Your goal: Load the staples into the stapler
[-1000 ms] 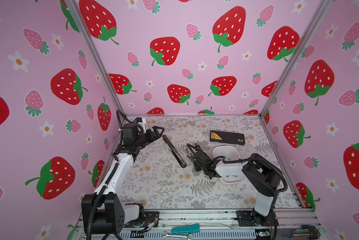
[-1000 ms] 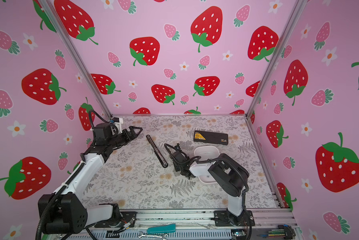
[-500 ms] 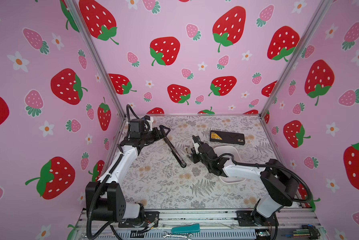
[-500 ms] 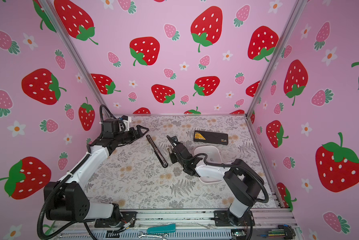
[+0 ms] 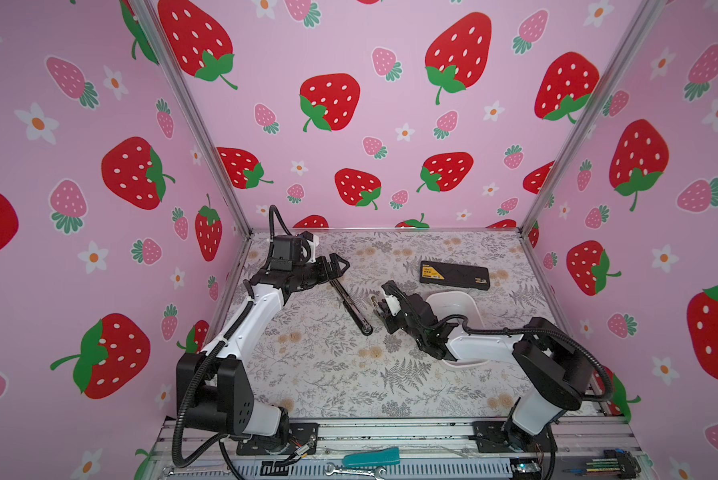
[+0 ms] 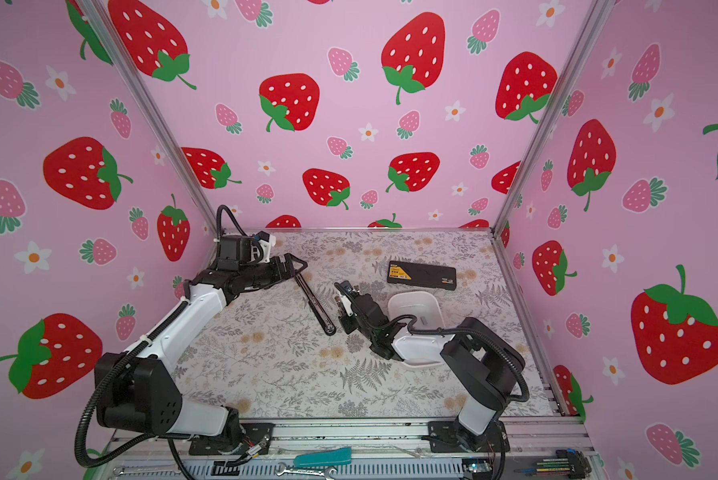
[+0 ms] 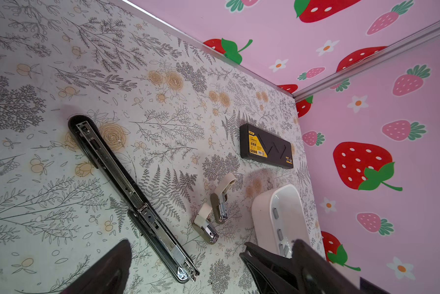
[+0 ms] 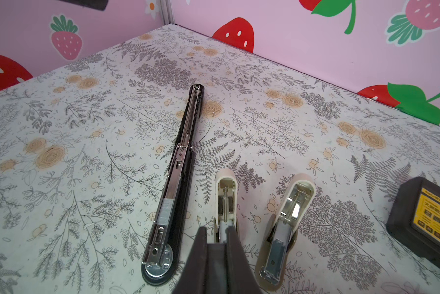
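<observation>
A long black stapler lies opened flat, with a pale strip in its channel. Two small beige staplers lie open beside it. My right gripper is shut, its tips over the nearer beige stapler's magazine; I cannot tell whether anything is pinched. Several grey strips of staples lie in the white tray. My left gripper is open and empty above the long stapler's far end.
A black box with a yellow label lies at the back right, behind the tray. Pink walls close the back and both sides. A teal tool and a wrench lie on the front rail.
My left gripper has moved slightly right, from beside to over the long stapler's far end. The right arm has shifted its elbow while its gripper stayed by the beige staplers.
</observation>
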Robot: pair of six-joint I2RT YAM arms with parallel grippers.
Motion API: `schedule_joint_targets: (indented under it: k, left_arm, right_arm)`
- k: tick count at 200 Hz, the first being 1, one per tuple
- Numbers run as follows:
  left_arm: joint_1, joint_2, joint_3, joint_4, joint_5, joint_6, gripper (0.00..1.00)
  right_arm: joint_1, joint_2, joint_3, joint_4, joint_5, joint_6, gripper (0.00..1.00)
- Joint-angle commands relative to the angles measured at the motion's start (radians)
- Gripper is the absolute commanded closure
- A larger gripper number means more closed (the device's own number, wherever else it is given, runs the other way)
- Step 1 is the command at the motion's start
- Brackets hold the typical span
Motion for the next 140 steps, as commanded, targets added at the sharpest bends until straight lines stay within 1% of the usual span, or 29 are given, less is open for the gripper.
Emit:
schedule_joint_targets:
  k: [1, 22, 72, 140]
  left_arm:
    - [-0.004, -0.019, 0.026, -0.016, -0.012, 0.015, 0.01]
    - [-0.005, -0.014, 0.031, -0.02, -0.012, 0.02, 0.01]
    - [-0.006, -0.009, 0.046, -0.054, -0.052, 0.038, 0.01]
    - [-0.006, -0.021, 0.039, -0.048, -0.05, 0.04, 0.01]
  right_arm:
    - [-0.004, 0.037, 0.011, 0.045, -0.056, -0.052, 0.91]
    - [-0.009, 0.074, 0.029, 0.046, -0.084, -0.056, 0.92]
    - [-0.024, 0.132, 0.062, 0.045, -0.151, -0.062, 0.93]
    - [-0.059, 0.126, 0.038, 0.049, -0.155, -0.044, 0.94]
